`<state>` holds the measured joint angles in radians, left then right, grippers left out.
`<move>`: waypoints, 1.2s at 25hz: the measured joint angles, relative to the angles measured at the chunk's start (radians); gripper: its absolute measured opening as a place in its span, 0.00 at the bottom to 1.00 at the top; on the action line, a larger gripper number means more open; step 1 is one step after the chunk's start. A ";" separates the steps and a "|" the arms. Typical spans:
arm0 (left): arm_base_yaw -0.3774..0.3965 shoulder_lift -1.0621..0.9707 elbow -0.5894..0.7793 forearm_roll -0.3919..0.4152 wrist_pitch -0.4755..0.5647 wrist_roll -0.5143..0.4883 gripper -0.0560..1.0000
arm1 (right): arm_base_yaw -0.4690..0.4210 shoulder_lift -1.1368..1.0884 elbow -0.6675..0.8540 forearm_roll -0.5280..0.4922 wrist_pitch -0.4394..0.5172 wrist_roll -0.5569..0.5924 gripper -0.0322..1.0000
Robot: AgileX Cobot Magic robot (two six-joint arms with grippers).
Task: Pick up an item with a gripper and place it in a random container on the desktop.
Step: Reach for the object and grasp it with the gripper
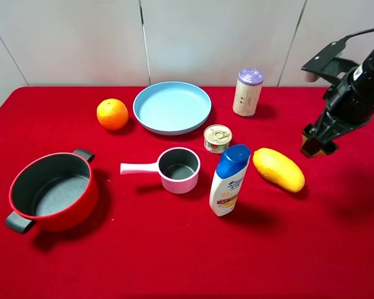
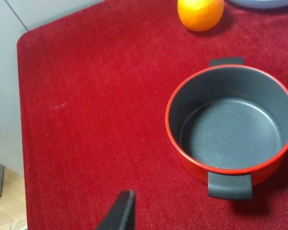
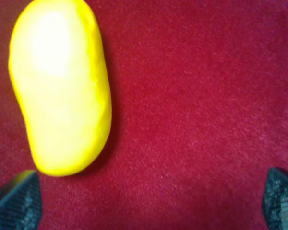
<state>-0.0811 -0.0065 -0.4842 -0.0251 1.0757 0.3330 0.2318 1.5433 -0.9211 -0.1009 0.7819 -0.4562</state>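
Right gripper [image 1: 316, 144] hangs over the red-cloth bench [image 1: 174, 261], jaws spread wide, nothing between them. Smooth yellow oblong mango-like fruit [image 1: 278, 169] lies on the bench near it, between it and the white-and-blue bottle [image 1: 229, 180]. Large round red pot [image 1: 81, 208] is well apart, far left. Left gripper [image 2: 120, 213]: one black finger in view, can't tell the jaws' state.

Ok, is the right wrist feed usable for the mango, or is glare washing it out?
Right wrist view: the mango has a blown-out white patch and soft edges, though its outline against the red cloth is readable. Exterior high view: the mango is evenly lit and sharp.
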 joint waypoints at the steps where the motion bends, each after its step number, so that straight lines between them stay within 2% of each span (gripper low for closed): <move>1: 0.000 0.000 0.000 0.000 0.000 0.000 0.98 | 0.000 0.013 0.000 0.000 -0.009 0.000 0.70; 15: 0.000 0.000 0.000 0.000 0.000 0.000 0.98 | 0.000 0.145 0.000 0.031 -0.076 0.000 0.70; 30: 0.000 0.000 0.000 0.000 0.000 0.000 0.98 | 0.000 0.250 -0.001 0.126 -0.121 -0.034 0.70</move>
<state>-0.0811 -0.0065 -0.4842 -0.0251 1.0757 0.3330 0.2318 1.7936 -0.9220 0.0252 0.6612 -0.4905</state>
